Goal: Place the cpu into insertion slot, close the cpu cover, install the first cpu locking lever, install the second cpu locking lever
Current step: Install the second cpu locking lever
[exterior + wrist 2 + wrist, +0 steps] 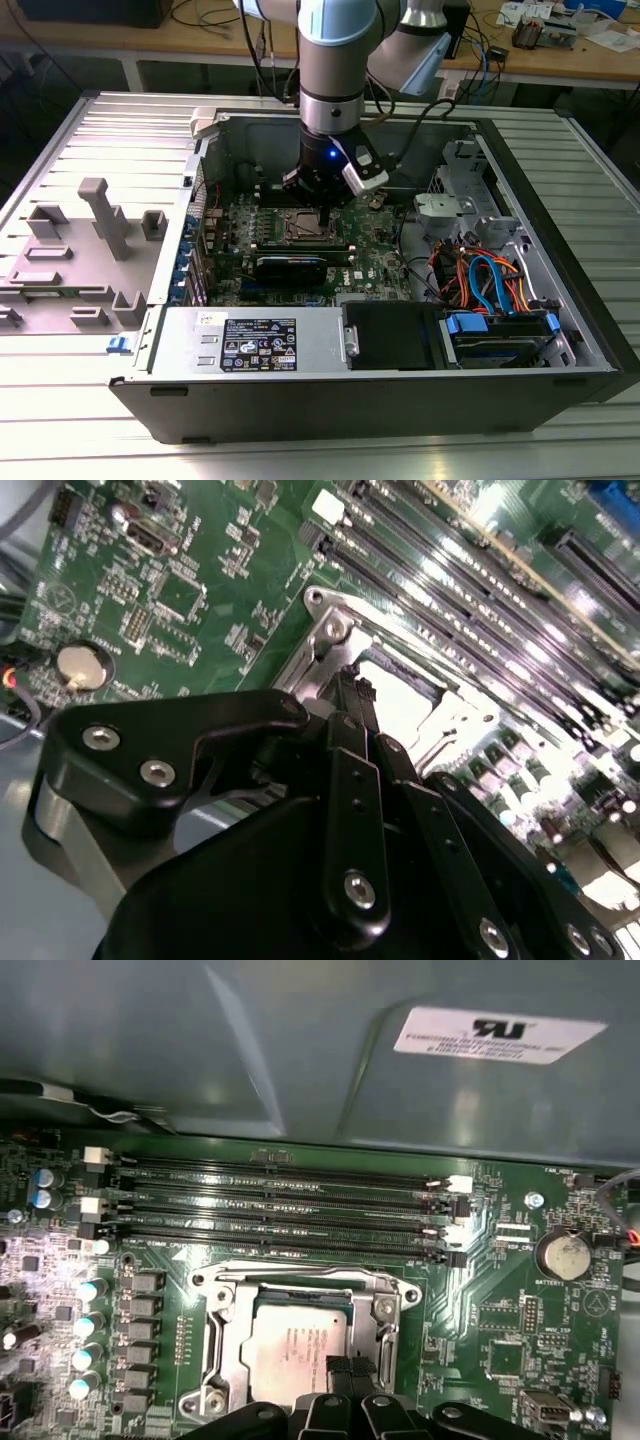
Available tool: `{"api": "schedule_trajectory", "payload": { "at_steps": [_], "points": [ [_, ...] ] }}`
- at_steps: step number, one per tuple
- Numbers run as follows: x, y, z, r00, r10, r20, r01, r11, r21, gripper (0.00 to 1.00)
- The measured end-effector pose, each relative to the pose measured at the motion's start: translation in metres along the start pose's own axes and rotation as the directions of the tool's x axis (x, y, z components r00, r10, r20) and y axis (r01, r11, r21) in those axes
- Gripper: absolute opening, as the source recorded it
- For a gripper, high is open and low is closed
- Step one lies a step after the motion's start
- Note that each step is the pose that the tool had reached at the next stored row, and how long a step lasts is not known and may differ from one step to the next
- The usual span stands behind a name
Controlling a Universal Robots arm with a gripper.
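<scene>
Grey ribbed metal tabletop (560, 440) carries an open black computer case (400, 400), and in the exterior view the silver arm reaches straight down into it, its black hand (322, 215) poised low over the green motherboard (375, 250) at the square silver-rimmed insertion slot (300, 228). In the second wrist view the hand (352, 685) has its dark fingertips (345, 695) drawn close together, nearly meeting, with nothing visible between them, right at the edge of the thin silver cpu cover (330, 650); the round coin battery (78, 665) lies well apart. In the first wrist view the small square cpu with its silvery-grey top (300, 1345) sits in the slot (215, 1360), framed by the cover (385, 1315), the narrowed hand (345, 1368) touching or just above the chip's edge, and the long black memory slots (280, 1210) beside it. I judge the chip placed and the cover step in hand; what follows calls for a firm, flat press without sliding off the frame. A white sticker (500, 1032) on the case wall bears print that I leave unread.
</scene>
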State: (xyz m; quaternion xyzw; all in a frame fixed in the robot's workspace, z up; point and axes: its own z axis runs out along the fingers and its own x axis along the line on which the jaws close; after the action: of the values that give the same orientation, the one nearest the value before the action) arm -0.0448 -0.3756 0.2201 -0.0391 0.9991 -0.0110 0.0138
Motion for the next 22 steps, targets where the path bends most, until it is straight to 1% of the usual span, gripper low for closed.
{"api": "schedule_trajectory", "payload": {
  "at_steps": [3,4,5,9,14,22],
  "points": [
    [-0.0002,-0.0006,-0.0094,1.0,0.0,0.0,0.0,1.0,0.0,0.11],
    [-0.0003,-0.0009,-0.012,1.0,0.0,-0.0001,0.0,1.0,0.0001,0.11],
    [-0.0004,-0.0014,-0.0131,1.0,0.0,0.0,0.0,1.0,0.0001,0.11],
    [0.0,-0.0065,-0.0135,1.0,0.0,-0.0005,0.0,1.0,-0.0001,0.11],
    [0.0008,-0.0161,-0.0133,1.0,0.0,-0.0006,0.0,1.0,-0.0001,0.11],
    [0.0009,-0.0177,-0.0133,1.0,0.0,-0.0006,0.0,1.0,0.0,0.11]
  ]
}}
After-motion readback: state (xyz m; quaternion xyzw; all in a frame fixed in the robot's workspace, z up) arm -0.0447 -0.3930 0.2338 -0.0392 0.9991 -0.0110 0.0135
